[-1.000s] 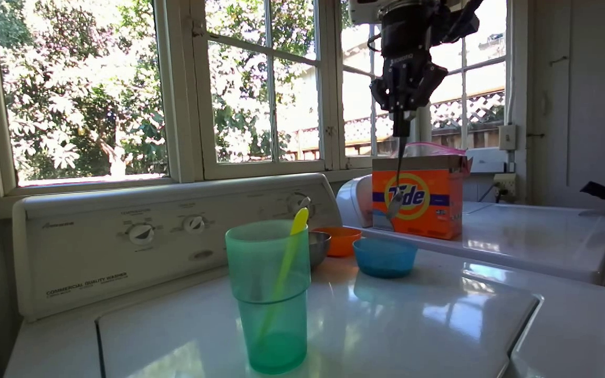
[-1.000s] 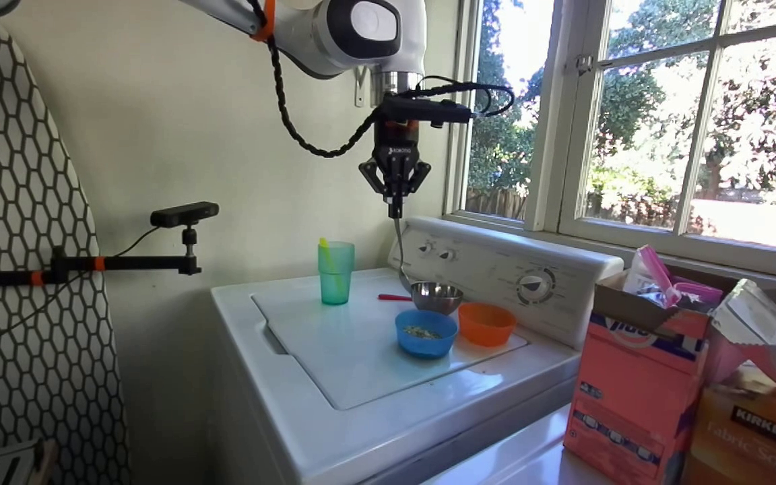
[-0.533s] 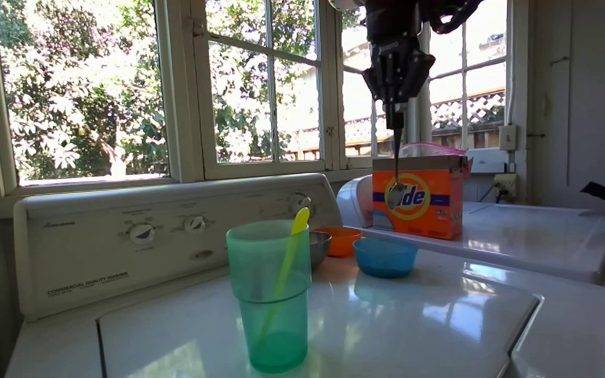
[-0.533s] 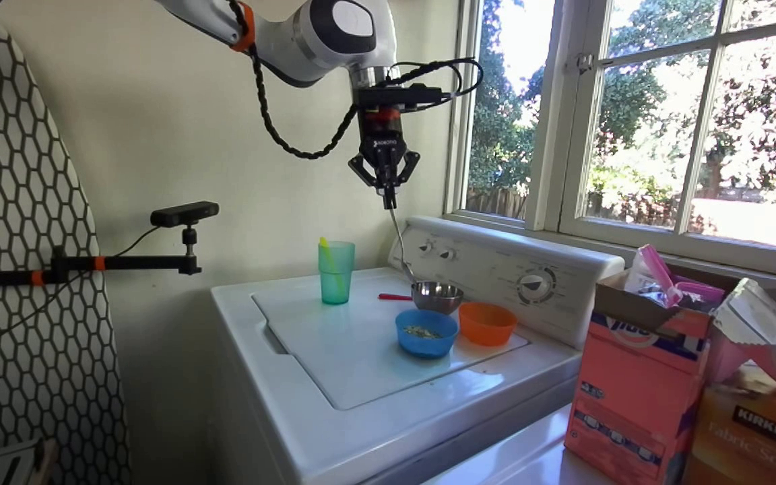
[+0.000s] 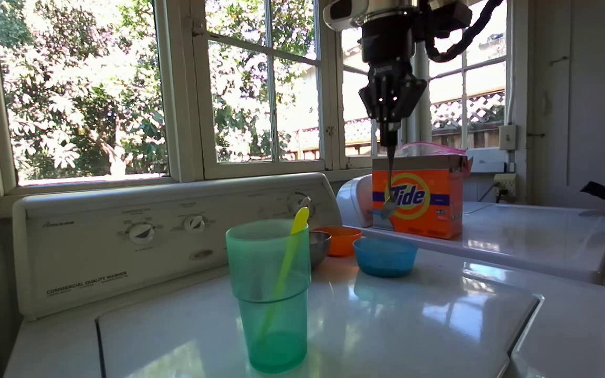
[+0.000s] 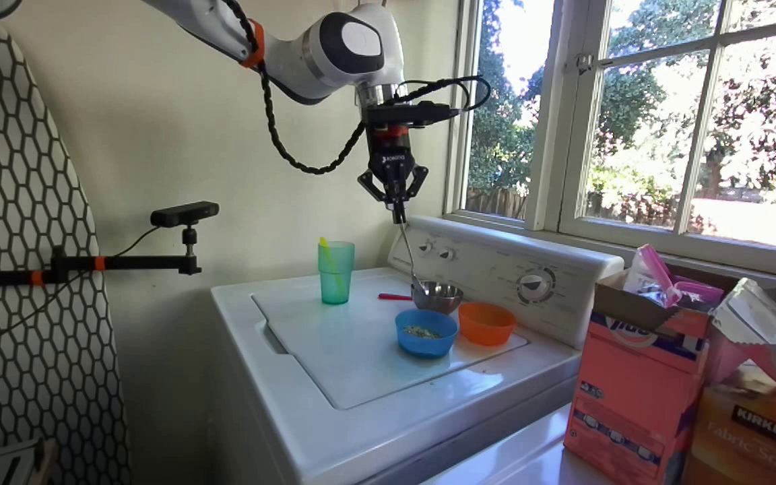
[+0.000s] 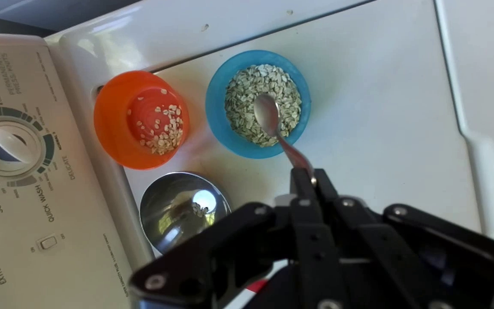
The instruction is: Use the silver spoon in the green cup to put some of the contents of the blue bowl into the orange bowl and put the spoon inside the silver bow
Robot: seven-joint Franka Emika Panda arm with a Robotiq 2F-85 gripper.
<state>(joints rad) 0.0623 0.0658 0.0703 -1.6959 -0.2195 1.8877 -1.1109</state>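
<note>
Spotter: I'm only half following the feed. What's the gripper (image 6: 398, 218) doing?

Me: It's gripping the silver spoon (image 7: 266, 113) by the handle, jaws pinched together on it. The spoon's dangling over the blue bowl (image 7: 215, 105), and both exterior views are showing a gap above the rim.

Spotter: So I'm guessing the green cup (image 5: 255, 278) bit's done?

Me: Looking that way, yeah. I'm only spotting a yellow-green utensil (image 5: 299, 220) leaning in there. I'm seeing plenty of oats (image 7: 245, 99) in the blue bowl and some more sitting in the orange bowl (image 7: 114, 111).

Spotter: Are you scooping or parking the spoon?

Me: Leaning towards another scoop tbh, since the spoon's hanging above the oats and the face I'm seeing is looking bare. For that I'm needing to go straight down, dip and tilt so it's catching some, lift out level and carry it to the orange bowl without knocking either rim. If what's in there is already counting as "some", I'm skipping to the last bit: heading over to the silver bowl (image 7: 157, 206), lowering the spoon inside, letting go.
</note>
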